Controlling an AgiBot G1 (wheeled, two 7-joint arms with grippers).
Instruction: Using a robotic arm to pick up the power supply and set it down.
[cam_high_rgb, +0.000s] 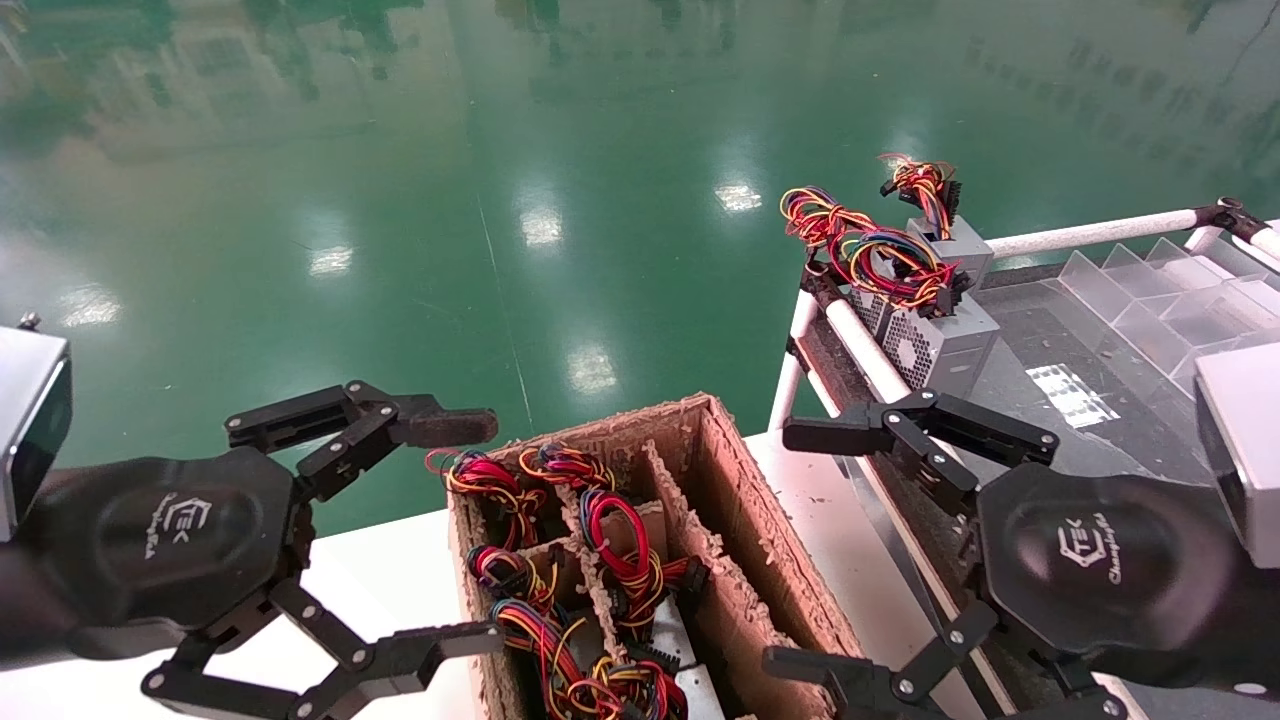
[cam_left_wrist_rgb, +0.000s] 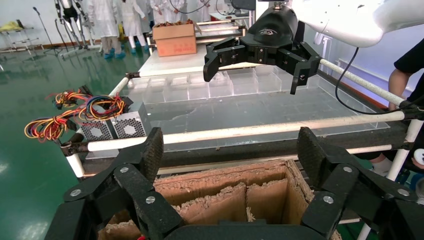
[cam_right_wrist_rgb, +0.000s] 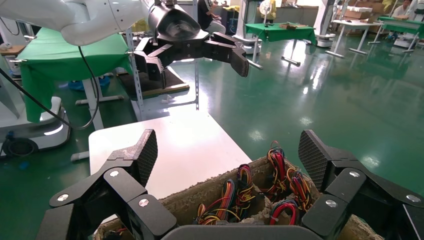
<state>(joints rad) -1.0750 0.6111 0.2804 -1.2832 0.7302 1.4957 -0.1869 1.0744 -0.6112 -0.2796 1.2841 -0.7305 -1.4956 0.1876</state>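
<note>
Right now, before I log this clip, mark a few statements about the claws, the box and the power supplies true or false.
1. Both claws are open and empty. True: left claw, right claw.
2. The cardboard box holds wire bundles in its compartments. True.
3. The left claw grips a power supply. False: it holds nothing, beside the box.
4. Two power supplies sit at the corner of the dark table. True.
5. The clear divider tray is full of parts. False: its compartments look empty.

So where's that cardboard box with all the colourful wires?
In the head view, the cardboard box sits low centre on the white table, between the two open grippers.
</note>
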